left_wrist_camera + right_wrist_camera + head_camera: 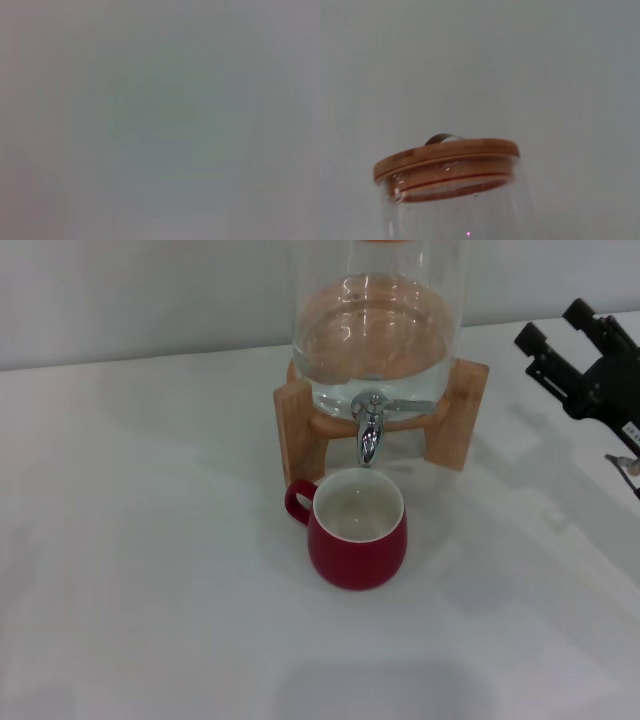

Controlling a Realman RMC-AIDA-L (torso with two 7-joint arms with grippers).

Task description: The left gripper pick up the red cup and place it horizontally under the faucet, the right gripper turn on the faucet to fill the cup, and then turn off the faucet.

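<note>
One gripper shows in the head view: the right gripper, an all-black claw at the table's right edge, its two knobbed tips spread apart and holding nothing. Well to its left stands the red cup, upright, just below the faucet of the glass dispenser. The dispenser's wooden lid shows low in the right wrist view. Nothing of the left gripper appears.

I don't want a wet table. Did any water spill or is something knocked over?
Nothing stands out. The red cup sits upright under the faucet, the table around it looks dry, and the dispenser stands straight on its wooden stand.
</note>
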